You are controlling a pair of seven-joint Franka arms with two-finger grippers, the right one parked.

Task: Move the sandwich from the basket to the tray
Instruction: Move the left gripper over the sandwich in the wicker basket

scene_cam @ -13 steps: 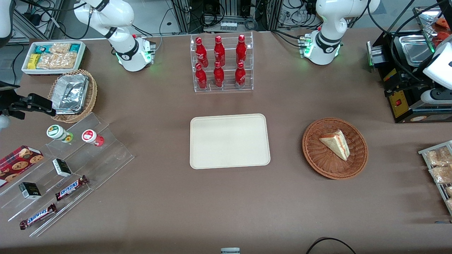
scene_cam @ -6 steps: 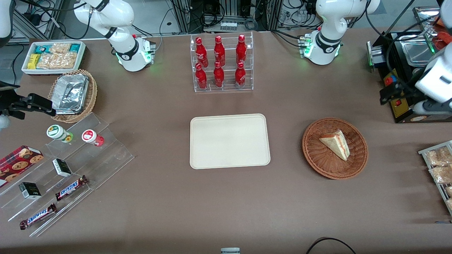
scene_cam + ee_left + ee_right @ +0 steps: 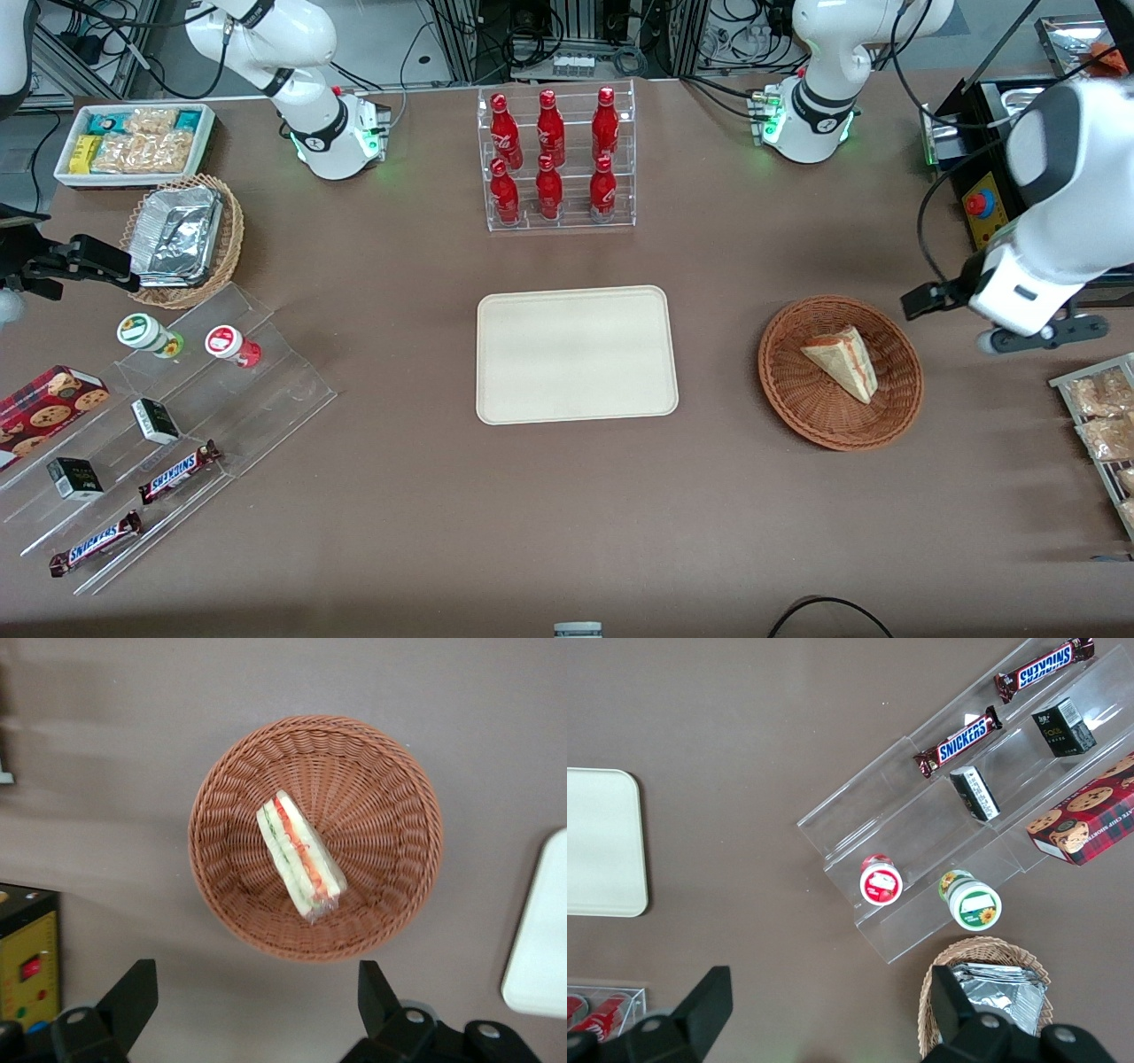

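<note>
Meanwhile the hand (image 3: 252, 1005) hangs released above the basket (image 3: 403, 815) holding 1 sandwich (image 3: 299, 857).

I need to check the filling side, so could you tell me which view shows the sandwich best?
The left wrist view: the sandwich lies in the basket, layers facing up, with the open tool above. The front view shows it smaller; the right wrist view misses it.

Basket (image 3: 802, 403) — reddish-brown woven wicker, ribbed. Sandwich (image 3: 842, 359) in glossy clear wrap. Tray (image 3: 576, 354) smooth matt cream plastic. Bench (image 3: 567, 514) matt brown covering. Pincer (image 3: 252, 1005) above the basket, spread wide — black matt fingers.
</note>
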